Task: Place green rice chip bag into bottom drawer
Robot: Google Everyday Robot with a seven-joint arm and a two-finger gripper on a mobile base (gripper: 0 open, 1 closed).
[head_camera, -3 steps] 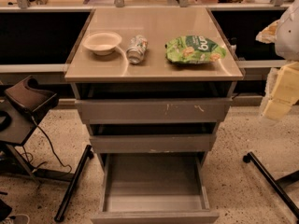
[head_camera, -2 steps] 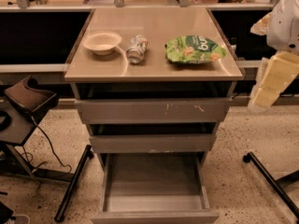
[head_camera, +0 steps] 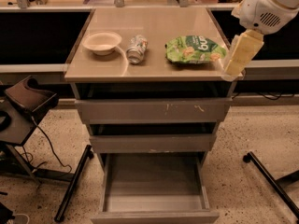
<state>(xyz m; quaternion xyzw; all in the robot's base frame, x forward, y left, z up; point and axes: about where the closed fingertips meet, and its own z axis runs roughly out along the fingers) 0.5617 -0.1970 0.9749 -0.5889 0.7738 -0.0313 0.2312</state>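
The green rice chip bag (head_camera: pixel 194 49) lies flat on the right part of the cabinet top. The bottom drawer (head_camera: pixel 154 178) is pulled out wide, and its tray holds nothing. My gripper (head_camera: pixel 232 70) hangs from the white arm housing at the upper right. It points down at the cabinet top's right front corner, just to the right of the bag and apart from it. It holds nothing that I can see.
A pale bowl (head_camera: pixel 102 42) and a crushed silver can (head_camera: pixel 137 49) sit left of the bag. The two upper drawers (head_camera: pixel 154 111) are slightly out. A black stand with cables (head_camera: pixel 25 101) is on the left, and a black leg (head_camera: pixel 271 181) crosses the floor on the right.
The arm has swung in from the right edge of the view toward the cabinet's right front corner. The bag, bowl, can and drawers have not moved.
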